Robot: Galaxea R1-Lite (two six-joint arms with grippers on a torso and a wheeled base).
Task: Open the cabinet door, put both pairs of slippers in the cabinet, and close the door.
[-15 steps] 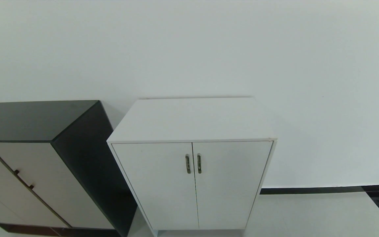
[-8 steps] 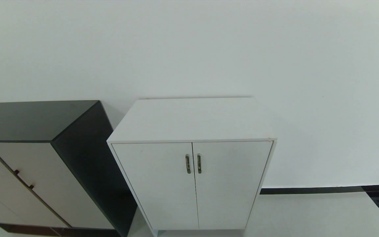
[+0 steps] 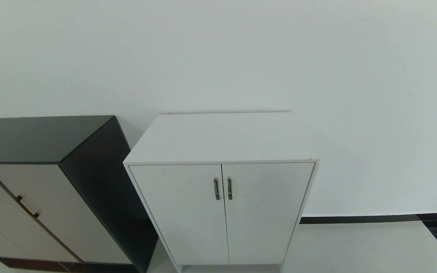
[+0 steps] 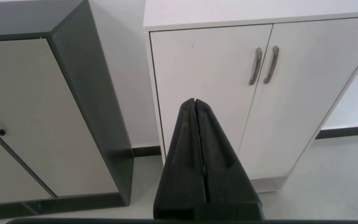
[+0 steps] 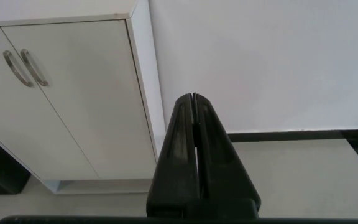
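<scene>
A white two-door cabinet point(image 3: 222, 197) stands against the wall with both doors closed and two metal handles point(image 3: 223, 188) side by side at the centre seam. In the left wrist view the cabinet point(image 4: 229, 93) lies ahead, and my left gripper point(image 4: 195, 106) is shut with nothing in it, some way short of the left door. My right gripper point(image 5: 193, 99) is also shut and empty, off the cabinet's right side point(image 5: 143, 87), facing the wall beyond it.
A black cabinet with pale drawer fronts point(image 3: 47, 189) stands close to the white one on its left. A black skirting strip point(image 3: 374, 218) runs along the wall to the right, above pale floor point(image 3: 355, 246).
</scene>
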